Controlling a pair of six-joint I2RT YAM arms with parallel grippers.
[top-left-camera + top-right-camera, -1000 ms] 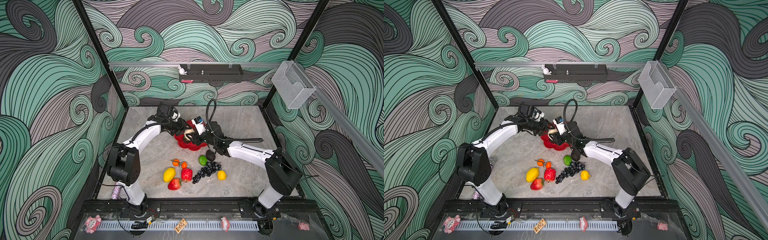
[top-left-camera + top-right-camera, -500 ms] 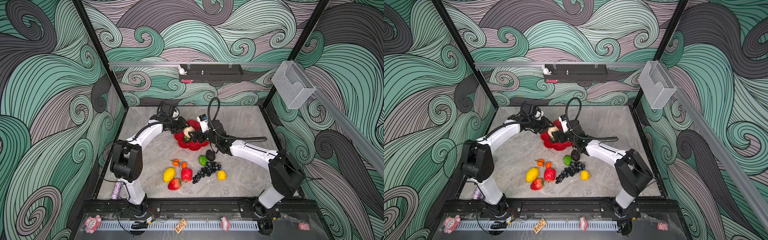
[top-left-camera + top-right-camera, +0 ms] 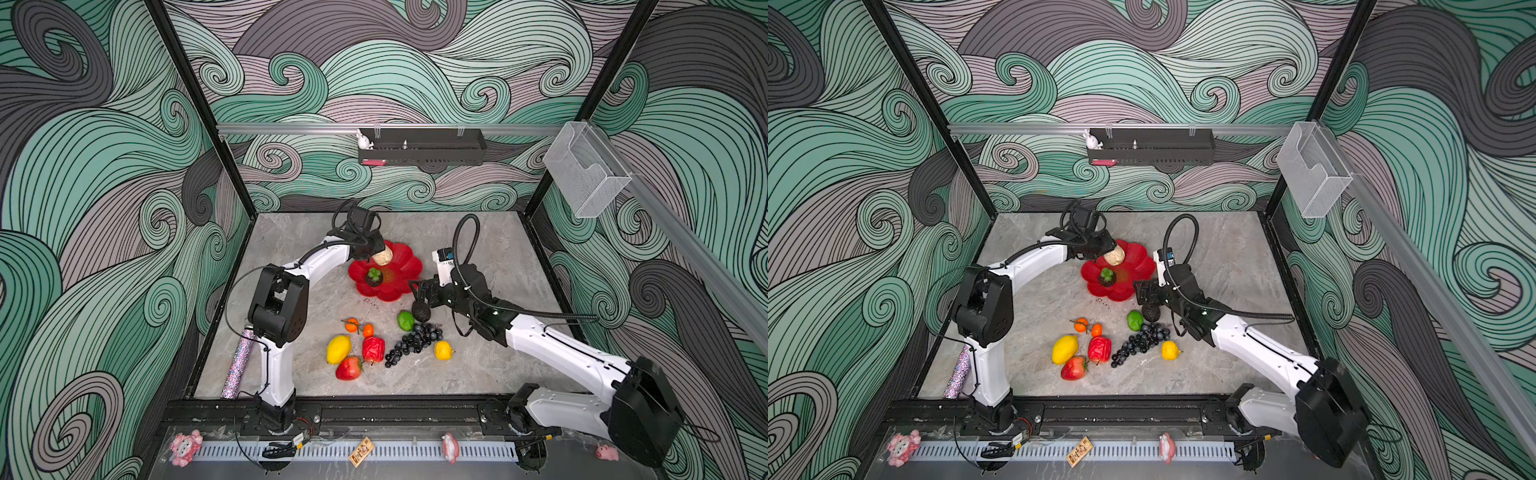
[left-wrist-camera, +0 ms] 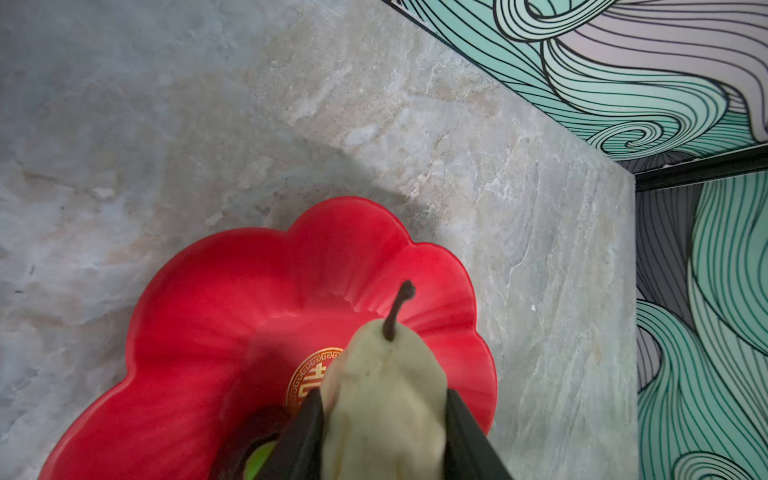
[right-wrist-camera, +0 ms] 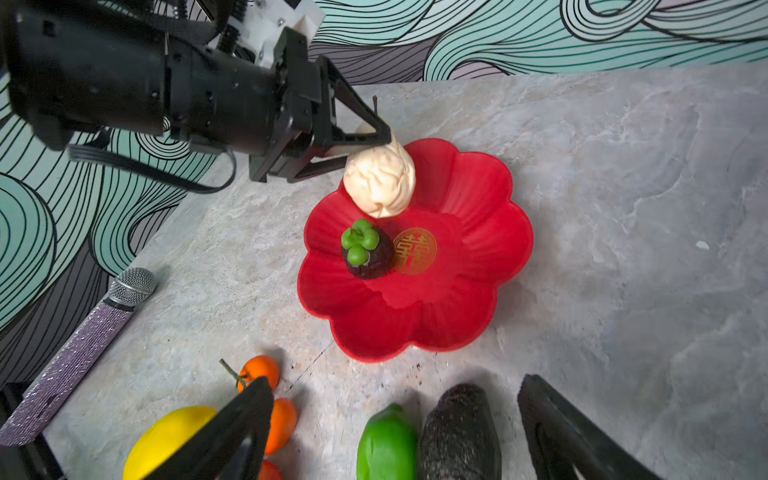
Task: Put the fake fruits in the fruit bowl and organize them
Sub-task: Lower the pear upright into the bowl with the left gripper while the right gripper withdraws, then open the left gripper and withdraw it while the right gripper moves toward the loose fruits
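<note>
The red scalloped fruit bowl (image 3: 409,266) (image 3: 1138,266) (image 4: 232,299) (image 5: 457,249) holds a dark mangosteen (image 3: 374,277) (image 5: 368,253) beside its gold centre. My left gripper (image 4: 382,397) (image 3: 376,254) is shut on a cream pear (image 4: 386,395) (image 5: 380,183) (image 3: 1114,254), low over the bowl's far side. My right gripper (image 5: 395,386) (image 3: 419,297) hangs open just in front of the bowl, above the dark avocado (image 5: 459,432) (image 3: 422,311) and green lime (image 5: 386,444) (image 3: 405,321), holding nothing.
In front lie two small oranges (image 3: 352,325), a large lemon (image 3: 338,349), a red crinkled fruit (image 3: 373,349), a red apple (image 3: 348,368), black grapes (image 3: 411,343) and a small lemon (image 3: 443,350). A glittery microphone (image 3: 237,365) lies by the left wall.
My right gripper has opened wide and drawn back from the bowl toward the avocado, leaving the mangosteen in the bowl. The left gripper has stayed at the bowl with the pear.
</note>
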